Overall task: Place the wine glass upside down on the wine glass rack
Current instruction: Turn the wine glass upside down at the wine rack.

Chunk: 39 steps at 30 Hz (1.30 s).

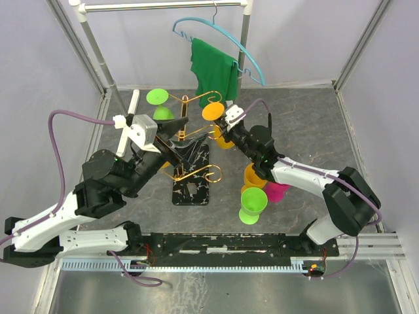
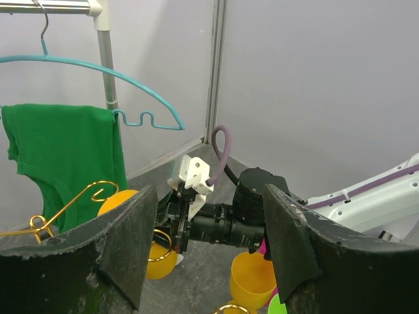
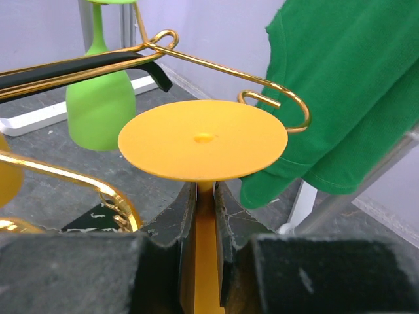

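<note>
Mostly, right gripper (image 3: 204, 199) jaws hide wine glass (image 3: 203, 139) stem

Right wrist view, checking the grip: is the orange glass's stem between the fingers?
Yes, the orange wine glass has its stem pinched between the right hand's fingers.

Pale grey-lilac walls (image 1: 33, 59) enclosed a dark mottled grey tabletop (image 1: 308, 124), at whose rear stood a white clothes rail (image 1: 163, 5) (bearing a teal hanger (image 1: 236, 40) and a green garment (image 1: 213, 69)) under even light.
</note>
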Each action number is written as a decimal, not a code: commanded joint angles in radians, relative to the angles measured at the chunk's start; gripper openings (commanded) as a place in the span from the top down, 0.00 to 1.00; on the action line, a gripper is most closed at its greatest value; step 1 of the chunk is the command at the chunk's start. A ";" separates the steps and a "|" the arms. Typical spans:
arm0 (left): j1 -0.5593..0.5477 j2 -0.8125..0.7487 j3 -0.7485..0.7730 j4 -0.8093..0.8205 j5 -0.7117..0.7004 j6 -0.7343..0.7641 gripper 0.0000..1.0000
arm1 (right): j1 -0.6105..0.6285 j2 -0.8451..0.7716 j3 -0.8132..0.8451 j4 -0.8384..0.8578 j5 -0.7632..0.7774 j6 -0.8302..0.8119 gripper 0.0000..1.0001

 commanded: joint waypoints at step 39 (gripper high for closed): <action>-0.001 0.026 -0.003 0.042 -0.064 0.056 0.27 | -0.122 0.187 0.180 0.125 -0.341 0.150 0.99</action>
